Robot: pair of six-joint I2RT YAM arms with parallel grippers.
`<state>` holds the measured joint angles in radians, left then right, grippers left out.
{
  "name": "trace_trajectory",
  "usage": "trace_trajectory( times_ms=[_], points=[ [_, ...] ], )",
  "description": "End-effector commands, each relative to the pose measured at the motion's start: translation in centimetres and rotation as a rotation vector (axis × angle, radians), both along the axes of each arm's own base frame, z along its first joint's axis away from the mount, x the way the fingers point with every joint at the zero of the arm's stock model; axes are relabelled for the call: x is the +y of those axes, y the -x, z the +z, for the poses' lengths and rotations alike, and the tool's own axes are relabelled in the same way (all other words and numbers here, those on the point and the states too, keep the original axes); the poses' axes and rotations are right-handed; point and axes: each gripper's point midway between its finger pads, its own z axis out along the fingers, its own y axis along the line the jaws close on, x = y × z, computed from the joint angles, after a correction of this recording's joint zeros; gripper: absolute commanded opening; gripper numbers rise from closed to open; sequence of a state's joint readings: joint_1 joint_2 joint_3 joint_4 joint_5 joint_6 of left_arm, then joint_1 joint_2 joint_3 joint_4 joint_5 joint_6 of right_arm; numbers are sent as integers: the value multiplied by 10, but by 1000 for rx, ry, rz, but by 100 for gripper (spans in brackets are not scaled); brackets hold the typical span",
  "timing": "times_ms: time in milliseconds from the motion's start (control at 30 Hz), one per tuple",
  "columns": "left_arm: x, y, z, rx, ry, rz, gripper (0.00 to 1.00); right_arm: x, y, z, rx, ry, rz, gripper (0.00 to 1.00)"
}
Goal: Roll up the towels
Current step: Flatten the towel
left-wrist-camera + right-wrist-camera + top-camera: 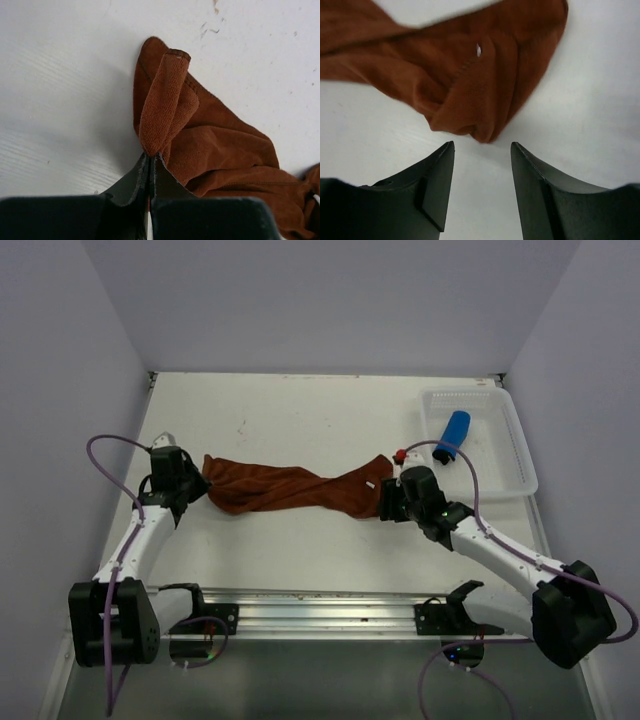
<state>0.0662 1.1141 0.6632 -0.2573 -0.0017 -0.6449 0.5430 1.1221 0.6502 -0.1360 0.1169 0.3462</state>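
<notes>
The brown towel (210, 150) is soft cloth with a short, fuzzy matt nap; a stitched hem runs along its edge, and the fold pinched between the left gripper (150, 156) fingers shows the looped pile clearly. Just ahead of the right gripper (482, 150) fingers the same cloth lies bunched, with a small white tag sewn on. Both pairs of fingers (437, 175) look like hard black plastic, smooth with a dull sheen. The table (300, 410) under them is white, matt, faintly grained and scuffed. The blue towel (455, 430) is matt cloth. The basket (515, 455) is white plastic mesh.
</notes>
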Motion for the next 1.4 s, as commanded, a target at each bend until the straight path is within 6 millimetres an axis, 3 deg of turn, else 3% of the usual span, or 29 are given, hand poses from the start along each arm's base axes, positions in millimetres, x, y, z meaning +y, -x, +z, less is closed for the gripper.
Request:
trace_trajectory(
  times_ms=[0, 133, 200, 267, 300, 333, 500, 600, 700, 1033, 1300, 1367],
  points=[
    [-2, 0, 0, -23, 27, -6, 0, -2, 23, -13, 78, -81, -51, 54],
    [-4, 3, -1, -17, 27, -19, 0, -19, 15, 24, 36, -60, -156, 56],
    [-5, 3, -1, -17, 28, -25, 0, -16, 5, 45, 14, -54, -161, 55],
    [-5, 4, -2, -14, 28, -27, 0, -11, -4, 45, 41, -39, -169, 50],
    [-6, 5, -4, -11, 29, -32, 0, -7, -12, 59, 32, -44, -175, 49],
    [-7, 5, -5, -13, 32, -34, 0, -7, -19, 60, 38, -29, -191, 47],
    [-10, 7, -10, 2, 41, -51, 0, 2, -55, 31, 165, 109, -226, 43],
    [-11, 10, -14, 11, 46, -54, 0, 9, -67, 11, 238, 170, -209, 42],
    [-12, 9, -15, 10, 52, -57, 0, 5, -74, 4, 271, 234, -235, 41],
    [-15, 2, -10, -1, 56, -83, 0, -3, -53, -38, 400, 295, -242, 40],
    [-18, 5, -18, 10, 76, -89, 0, -2, -41, -50, 441, 292, -218, 18],
    [-19, 6, -18, 11, 83, -89, 0, -2, -40, -49, 443, 294, -209, 19]
  ],
)
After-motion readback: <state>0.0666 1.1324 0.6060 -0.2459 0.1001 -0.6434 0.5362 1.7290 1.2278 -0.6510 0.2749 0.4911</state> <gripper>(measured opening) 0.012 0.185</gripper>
